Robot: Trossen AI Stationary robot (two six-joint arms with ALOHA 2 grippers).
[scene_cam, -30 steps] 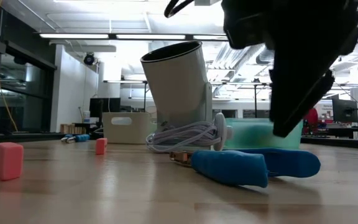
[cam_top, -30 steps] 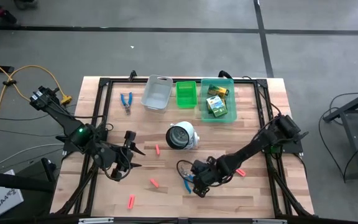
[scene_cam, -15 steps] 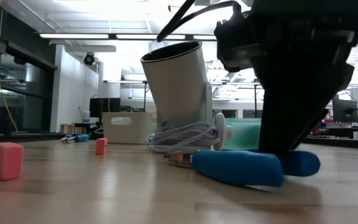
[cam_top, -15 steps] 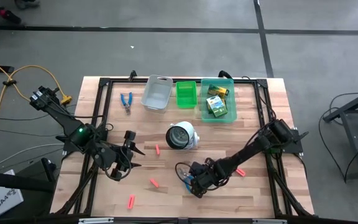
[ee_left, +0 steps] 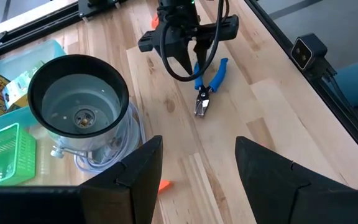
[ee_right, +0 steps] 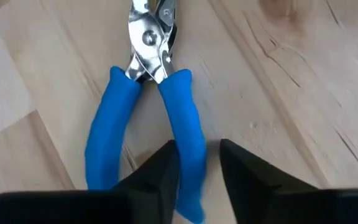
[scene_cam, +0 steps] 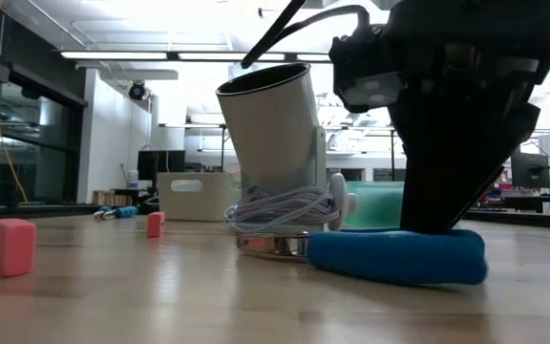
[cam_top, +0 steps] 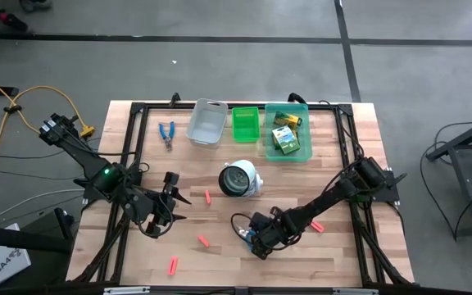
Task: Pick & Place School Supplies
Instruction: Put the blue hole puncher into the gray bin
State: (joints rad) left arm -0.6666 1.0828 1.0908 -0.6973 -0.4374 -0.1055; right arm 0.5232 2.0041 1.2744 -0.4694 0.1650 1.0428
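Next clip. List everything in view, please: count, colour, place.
scissors: two, blue-handled; one left of the grey bin, one under the right gripper
crayon boxes: two, green-and-yellow; in the teal bin
stubs: at least four, red-pink; scattered on the table
bins: grey bin, green bin, teal bin; side by side
round object: one, white; mid-table
table: wood
left gripper: open, empty
right gripper: open, straddling one scissors handle

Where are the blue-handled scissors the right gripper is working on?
In the high view, those scissors lie on the table's front centre, just in front of the round white object, with the right gripper straddling one handle.
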